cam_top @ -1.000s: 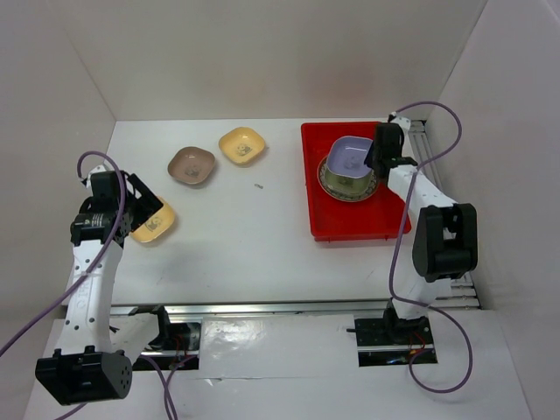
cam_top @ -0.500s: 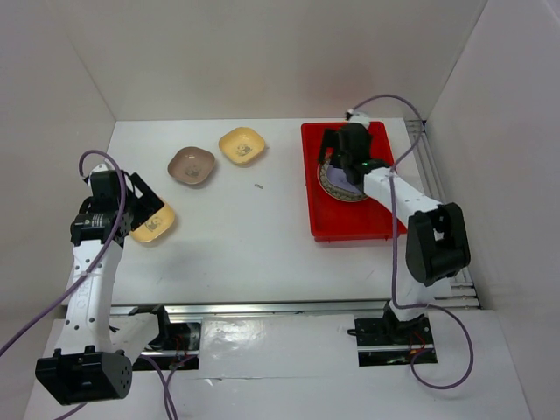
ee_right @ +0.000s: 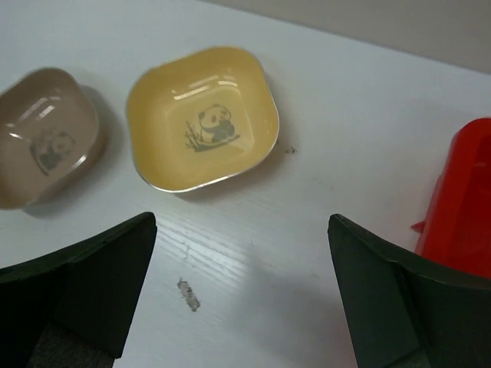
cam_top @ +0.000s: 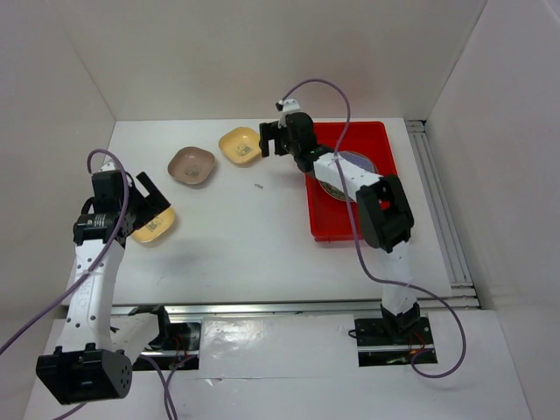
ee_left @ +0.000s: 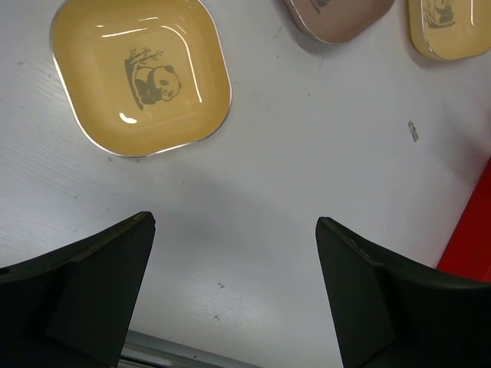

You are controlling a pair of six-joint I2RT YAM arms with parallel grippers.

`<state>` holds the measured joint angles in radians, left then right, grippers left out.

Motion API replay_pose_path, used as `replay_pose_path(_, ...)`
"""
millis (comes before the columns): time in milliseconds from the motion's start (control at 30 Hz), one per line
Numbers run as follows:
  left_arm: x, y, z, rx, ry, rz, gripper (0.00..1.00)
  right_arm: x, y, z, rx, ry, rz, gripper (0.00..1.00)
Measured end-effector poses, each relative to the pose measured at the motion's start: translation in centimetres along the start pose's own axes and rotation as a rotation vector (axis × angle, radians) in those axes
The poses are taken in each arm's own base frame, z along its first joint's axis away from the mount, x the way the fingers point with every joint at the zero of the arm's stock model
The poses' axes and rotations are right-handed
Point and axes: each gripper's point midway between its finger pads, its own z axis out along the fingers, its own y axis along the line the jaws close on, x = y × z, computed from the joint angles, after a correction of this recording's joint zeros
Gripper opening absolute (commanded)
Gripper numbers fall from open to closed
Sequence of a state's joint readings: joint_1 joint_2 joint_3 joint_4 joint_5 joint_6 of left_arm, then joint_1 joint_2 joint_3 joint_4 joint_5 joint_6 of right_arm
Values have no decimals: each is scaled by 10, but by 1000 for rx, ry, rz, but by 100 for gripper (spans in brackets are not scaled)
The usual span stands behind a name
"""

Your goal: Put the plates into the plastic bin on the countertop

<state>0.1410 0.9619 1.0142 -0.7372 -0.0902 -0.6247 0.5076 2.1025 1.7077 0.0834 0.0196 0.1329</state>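
Wide-spread and empty, the right gripper (cam_top: 273,140) hangs over the white countertop (cam_top: 245,236) just left of the plastic bin (cam_top: 350,226). In its wrist view the two dark fingers (ee_right: 77,295) sit far apart at the bottom corners. Just ahead of it lies the far yellow dish (ee_right: 201,119), a small rounded square with a pale rim and a dark panda motif in the centre. The brown-pink dish (ee_right: 42,146) lies beside that one, the same shape, and carries a fainter motif. A small dark speck (ee_right: 188,295) marks the countertop between the fingers.

The left gripper (cam_top: 147,206) is also opened wide and holds nothing. It hovers by the near yellow dish (ee_left: 142,73), which lies flat on the countertop near its left edge (same panda, same pale rim) and well apart from the other two dishes.

The plastic bin is bright red, shallow and rectangular, and sits on the right half of the countertop. Inside it lies the round plate (cam_top: 350,171), larger than the dishes, with a dark rim and a patterned face. The right arm crosses over part of it, so what rests on it cannot be made out.
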Motion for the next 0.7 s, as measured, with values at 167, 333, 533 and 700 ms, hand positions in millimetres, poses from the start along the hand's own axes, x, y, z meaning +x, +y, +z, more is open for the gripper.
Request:
replay_pose_path(167,6,-8,2,58,21,24,100,57,-9,39,2,68,-29,100)
replay_pose_path(333,4,-15,0,94,13,28,100,59,-9,73,-1,31,-34,100)
replay_pose_path(533,3,-16,-1,108,9,44,100,28,-3,94,13,-81,-35,99)
replay_pose_path(700,3,-17,-2,112,9,45,100,21,2,117,47,-135,-45,96)
